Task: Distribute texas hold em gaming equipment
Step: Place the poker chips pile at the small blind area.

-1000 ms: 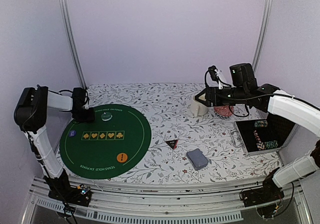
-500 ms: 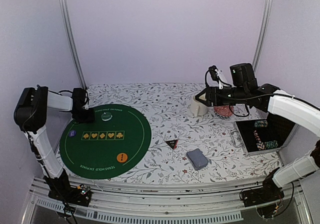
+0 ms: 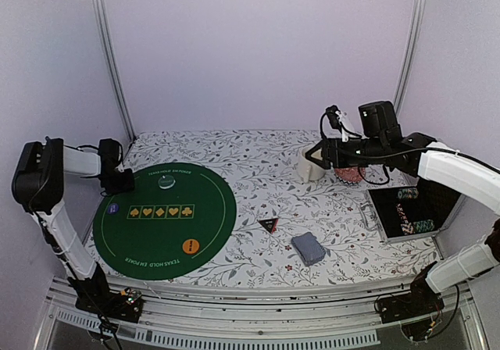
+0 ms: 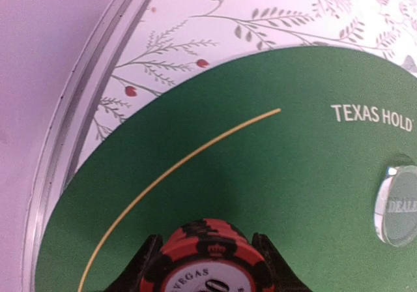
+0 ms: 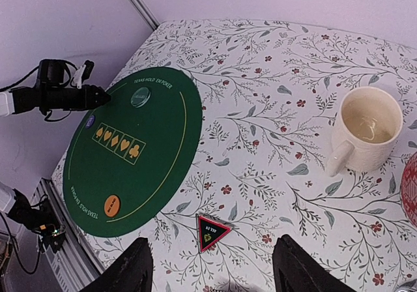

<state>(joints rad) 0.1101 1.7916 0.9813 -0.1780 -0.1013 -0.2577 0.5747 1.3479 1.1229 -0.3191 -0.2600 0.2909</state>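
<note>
My left gripper (image 4: pixel 205 241) is shut on a small stack of red-and-black poker chips (image 4: pixel 210 266), low over the far left edge of the round green mat (image 4: pixel 247 175). From above, the left gripper (image 3: pixel 117 181) stands left of the clear disc (image 3: pixel 166 182). On the mat also lie an orange disc button (image 3: pixel 191 246) and a small blue chip (image 3: pixel 112 208). The black-and-red triangular marker (image 5: pixel 212 231) and the grey-blue card deck (image 3: pixel 308 248) lie on the floral cloth. Raised high beside the mug, my right gripper (image 5: pixel 212 266) is open and holds nothing.
A cream mug (image 3: pixel 310 165) and a red-patterned dish (image 3: pixel 351 175) stand at the back right. An open black case (image 3: pixel 391 223) with several chips sits at the right edge. A metal rail (image 4: pixel 85 109) borders the cloth just left of the mat.
My left gripper has slid a little to the left with the chips, away from the clear disc. The right arm has barely moved.
</note>
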